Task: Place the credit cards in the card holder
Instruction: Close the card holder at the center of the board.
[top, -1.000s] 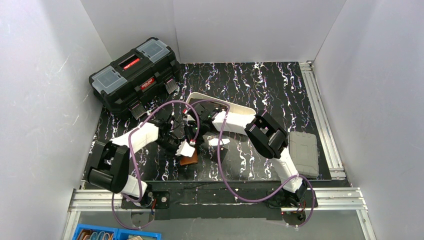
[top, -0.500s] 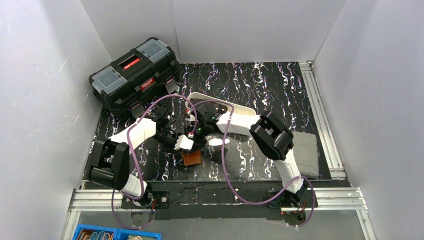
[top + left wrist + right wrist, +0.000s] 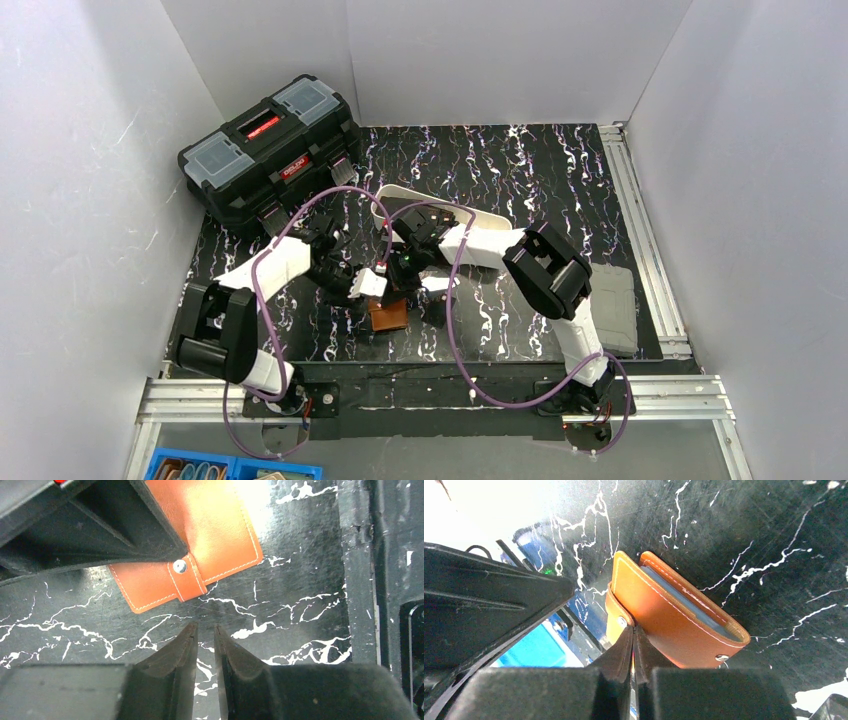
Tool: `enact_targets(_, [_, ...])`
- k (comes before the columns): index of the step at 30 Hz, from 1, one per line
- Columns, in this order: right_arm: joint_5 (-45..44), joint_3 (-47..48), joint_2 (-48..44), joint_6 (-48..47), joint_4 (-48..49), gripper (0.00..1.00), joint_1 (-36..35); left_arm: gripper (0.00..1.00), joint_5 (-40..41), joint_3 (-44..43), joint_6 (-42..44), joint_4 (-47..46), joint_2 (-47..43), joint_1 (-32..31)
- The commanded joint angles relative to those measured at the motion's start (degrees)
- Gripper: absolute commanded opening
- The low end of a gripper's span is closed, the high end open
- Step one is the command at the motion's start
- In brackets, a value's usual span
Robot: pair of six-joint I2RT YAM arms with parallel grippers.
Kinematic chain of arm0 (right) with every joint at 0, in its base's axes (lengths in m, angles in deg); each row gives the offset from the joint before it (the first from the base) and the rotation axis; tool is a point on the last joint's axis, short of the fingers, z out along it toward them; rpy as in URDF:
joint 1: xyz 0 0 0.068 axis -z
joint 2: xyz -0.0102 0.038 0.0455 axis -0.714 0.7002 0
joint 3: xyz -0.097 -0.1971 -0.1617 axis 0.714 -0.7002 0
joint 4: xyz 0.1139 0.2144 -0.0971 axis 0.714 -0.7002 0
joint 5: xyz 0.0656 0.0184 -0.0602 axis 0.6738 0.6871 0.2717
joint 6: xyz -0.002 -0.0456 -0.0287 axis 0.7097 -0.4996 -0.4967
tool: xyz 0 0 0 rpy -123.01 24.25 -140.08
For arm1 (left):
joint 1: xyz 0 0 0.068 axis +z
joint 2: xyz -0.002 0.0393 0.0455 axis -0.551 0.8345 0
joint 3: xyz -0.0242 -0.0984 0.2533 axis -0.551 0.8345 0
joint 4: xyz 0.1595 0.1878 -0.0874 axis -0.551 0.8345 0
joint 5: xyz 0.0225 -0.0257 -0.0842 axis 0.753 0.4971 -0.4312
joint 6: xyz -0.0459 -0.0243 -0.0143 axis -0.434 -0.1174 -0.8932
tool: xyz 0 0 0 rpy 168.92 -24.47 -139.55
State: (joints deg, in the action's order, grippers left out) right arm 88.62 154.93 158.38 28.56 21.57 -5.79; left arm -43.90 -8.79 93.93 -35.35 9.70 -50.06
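The right gripper point(image 3: 633, 632) has its jaws closed to a thin slit, and the tips touch the card holder point(image 3: 669, 615) just beside the strap point(image 3: 613, 607) and its snap point(image 3: 622, 621). Whether leather is pinched between the tips, I cannot tell. The left gripper point(image 3: 204, 630) has its jaws narrowly apart with nothing between them. It hovers over the bare table point(image 3: 300, 605) just to the left of the card holder, close to the strap end but apart from it.

The card holder lies folded on the table, between the two grippers. A black finger point(image 3: 90, 525) of the right gripper covers one corner of it in the left wrist view. I count one card holder, one strap and two metal snaps. Blue-grey lining shows at the open edge of the card holder; whether a card sits inside I cannot tell, and I cannot make out the credit cards in any view.

Just behind the card holder is one white tray point(image 3: 485, 217), its inside mostly hidden by the right arm. Far behind the card holder, to the left, stands one black toolbox point(image 3: 270, 150) with the lid closed. Well to the right of the card holder lies one grey pad point(image 3: 608, 305). In front of the card holder, past the table edge, is a blue bin point(image 3: 235, 468); its contents are too small to tell
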Motion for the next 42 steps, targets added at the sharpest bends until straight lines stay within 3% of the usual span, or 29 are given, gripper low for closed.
enact_targets(1, [-8.2, -2.1, 2.0, -2.8, -4.9, 0.03, 0.5, 0.17, -5.4, -0.9, 1.0, 3.7, -3.6, -0.1])
enact_targets(8, [-6.7, -2.7, 0.4, -2.3, -2.5, 0.01, 0.9, 0.24, -10.1, 3.9, 11.3, 5.9, -7.9, -5.1])
enact_targets(13, [-4.5, -4.2, -1.1, -1.7, 1.1, 0.01, 1.6, 0.24, -8.8, 6.5, 13.0, 3.5, -6.6, -7.8])
enact_targets(33, [4.5, -7.2, -5.4, -1.0, 12.8, 0.01, 2.2, 0.22, -5.9, 6.0, 3.6, -10.0, -0.5, -14.6])
enact_targets(42, [5.8, -9.2, -6.5, 0.5, 14.8, 0.01, 3.0, 0.16, -0.2, 5.3, 4.4, -7.4, 2.2, -16.1])
